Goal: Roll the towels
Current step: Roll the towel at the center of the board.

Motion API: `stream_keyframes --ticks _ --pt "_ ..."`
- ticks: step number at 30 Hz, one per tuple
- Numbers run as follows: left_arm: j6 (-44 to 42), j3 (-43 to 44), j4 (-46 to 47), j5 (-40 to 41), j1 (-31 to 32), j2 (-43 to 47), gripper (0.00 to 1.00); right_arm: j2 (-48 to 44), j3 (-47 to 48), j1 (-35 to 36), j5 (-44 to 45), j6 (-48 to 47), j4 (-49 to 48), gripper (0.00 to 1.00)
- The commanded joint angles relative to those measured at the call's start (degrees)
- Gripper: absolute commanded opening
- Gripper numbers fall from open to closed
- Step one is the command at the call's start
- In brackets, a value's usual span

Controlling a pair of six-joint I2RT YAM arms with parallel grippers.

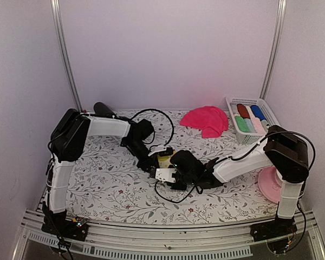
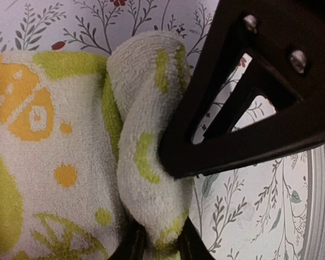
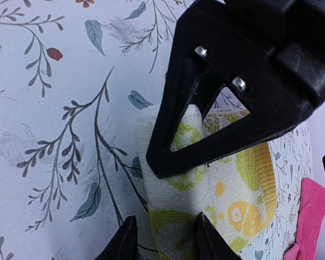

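Two grippers (image 2: 160, 206) (image 3: 160, 197) at patterned towel (image 2: 54, 162), basket (image 1: 248, 99) behind

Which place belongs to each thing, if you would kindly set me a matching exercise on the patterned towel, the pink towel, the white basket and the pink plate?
Things:
1. patterned towel
2. pink towel
3. white basket
4. pink plate

Places:
A. near right edge of the table
B. far right corner
C. centre of the table
D. far side, just left of the basket

Pairs: 1-C, 2-D, 3-B, 4-A
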State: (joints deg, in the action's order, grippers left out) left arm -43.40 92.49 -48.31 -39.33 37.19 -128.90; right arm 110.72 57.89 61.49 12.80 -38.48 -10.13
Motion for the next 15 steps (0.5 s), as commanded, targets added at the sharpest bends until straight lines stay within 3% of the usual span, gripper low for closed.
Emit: stream_keyframes --ticks 1,15 --pt "-1.0 -0.2 -6.3 4.2 -1.0 -4.7 0.19 3.3 2.1 0.3 3.2 -2.3 1.7 0.32" --pt "-2.9 1.1 -9.3 3.7 -1.3 -5.8 0.24 8.8 6.4 -0.4 3.6 -3.0 7.8 0.23"
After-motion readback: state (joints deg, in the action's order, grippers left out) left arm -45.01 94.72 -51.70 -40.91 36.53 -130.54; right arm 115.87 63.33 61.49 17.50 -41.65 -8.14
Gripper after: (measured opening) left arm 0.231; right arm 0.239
